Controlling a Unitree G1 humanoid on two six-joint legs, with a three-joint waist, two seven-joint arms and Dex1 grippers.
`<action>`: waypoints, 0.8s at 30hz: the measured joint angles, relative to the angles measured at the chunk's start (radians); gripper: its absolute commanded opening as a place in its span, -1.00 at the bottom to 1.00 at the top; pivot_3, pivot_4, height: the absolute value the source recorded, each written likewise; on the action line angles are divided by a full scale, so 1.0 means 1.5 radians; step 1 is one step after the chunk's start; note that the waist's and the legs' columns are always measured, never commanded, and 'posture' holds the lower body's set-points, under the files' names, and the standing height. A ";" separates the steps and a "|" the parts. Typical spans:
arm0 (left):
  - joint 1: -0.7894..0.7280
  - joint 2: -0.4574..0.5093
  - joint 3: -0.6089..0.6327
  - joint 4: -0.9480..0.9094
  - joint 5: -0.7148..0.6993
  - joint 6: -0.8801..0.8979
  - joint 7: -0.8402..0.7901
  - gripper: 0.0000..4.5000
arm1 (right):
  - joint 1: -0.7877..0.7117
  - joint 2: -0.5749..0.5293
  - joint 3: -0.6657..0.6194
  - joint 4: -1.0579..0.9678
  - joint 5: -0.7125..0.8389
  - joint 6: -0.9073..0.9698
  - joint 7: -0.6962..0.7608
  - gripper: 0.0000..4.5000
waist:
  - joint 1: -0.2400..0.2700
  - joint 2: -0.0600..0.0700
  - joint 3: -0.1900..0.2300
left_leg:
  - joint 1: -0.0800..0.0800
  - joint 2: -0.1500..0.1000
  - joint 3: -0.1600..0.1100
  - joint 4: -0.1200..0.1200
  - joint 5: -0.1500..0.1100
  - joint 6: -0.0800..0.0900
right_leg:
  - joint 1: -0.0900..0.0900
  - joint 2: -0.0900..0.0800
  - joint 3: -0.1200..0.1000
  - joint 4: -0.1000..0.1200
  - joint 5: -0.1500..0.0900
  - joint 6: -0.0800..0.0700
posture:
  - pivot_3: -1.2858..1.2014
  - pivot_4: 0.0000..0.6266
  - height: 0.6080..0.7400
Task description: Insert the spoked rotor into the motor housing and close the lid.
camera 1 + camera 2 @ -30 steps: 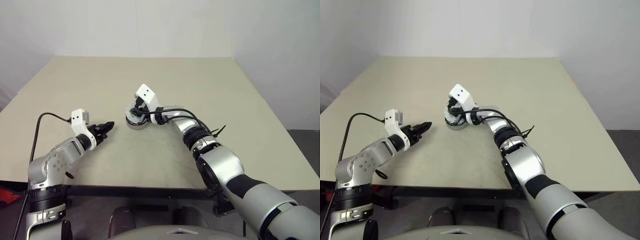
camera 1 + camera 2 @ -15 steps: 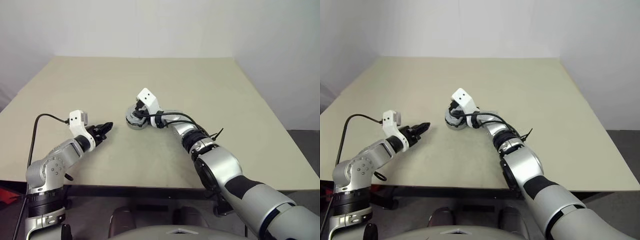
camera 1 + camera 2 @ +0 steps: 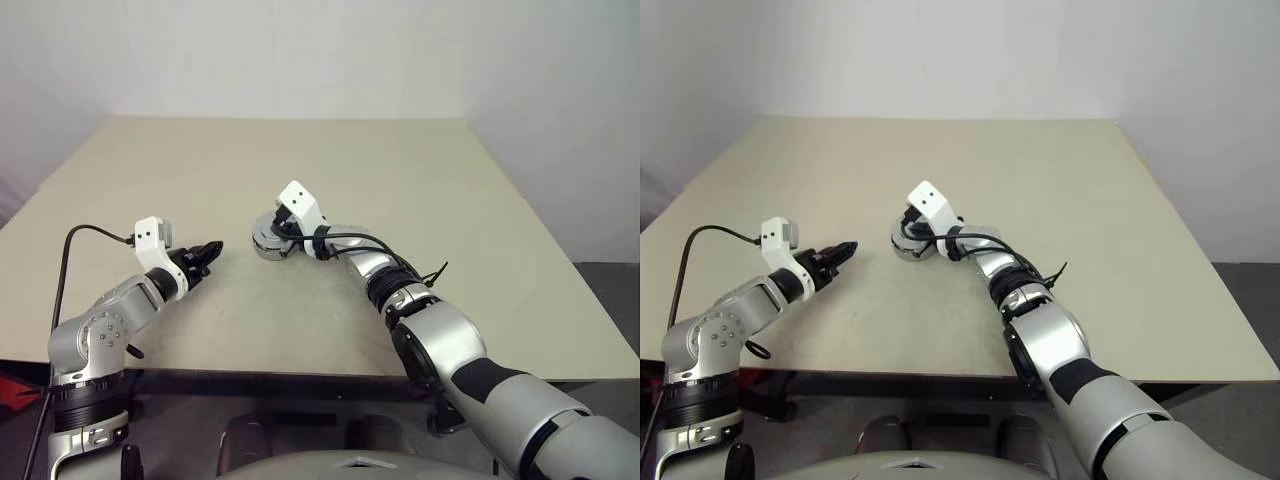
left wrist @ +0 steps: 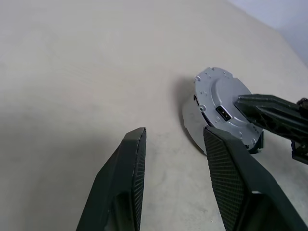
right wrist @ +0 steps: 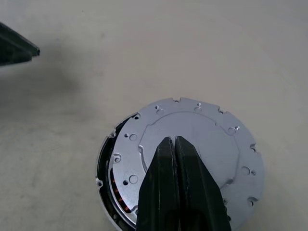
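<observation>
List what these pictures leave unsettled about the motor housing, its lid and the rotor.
- Spoked rotor: unseen under the lid in the right wrist view; only a copper-coloured sliver shows at the offset edge.
- Lid seating: it sits shifted on the motor housing; fully closed or not, unclear.
- Lid's near centre: covered by the shut right gripper.
- Contact: whether those fingertips press the lid cannot be told.
- Eye views: housing partly hidden behind the right wrist.
</observation>
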 measured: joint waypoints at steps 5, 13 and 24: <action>-0.004 0.003 0.005 0.007 0.000 0.000 0.000 -0.12 | 0.028 -0.005 0.006 -0.023 -0.012 -0.015 -0.003 -0.98 | 0.000 0.001 -0.003 | 0.004 0.000 0.000 0.000 0.000 0.000 | 0.004 0.000 0.000 0.000 -0.002 0.004 | 0.03 -1.00 1.00; -0.007 0.002 0.005 0.012 0.004 -0.003 -0.001 -0.12 | 0.018 -0.030 -0.002 -0.021 -0.009 -0.047 0.049 -0.98 | -0.001 0.002 -0.002 | 0.000 0.000 0.000 0.000 0.000 0.000 | -0.001 0.000 0.000 0.000 -0.002 0.004 | 0.03 -1.00 1.00; -0.013 0.001 0.000 0.018 0.007 -0.015 -0.005 -0.12 | -0.025 -0.031 -0.025 -0.002 -0.001 -0.104 0.046 0.17 | -0.002 0.002 -0.002 | -0.010 -0.001 0.001 -0.009 0.001 -0.001 | -0.012 0.001 0.000 -0.003 -0.001 -0.003 | 0.03 -1.00 1.00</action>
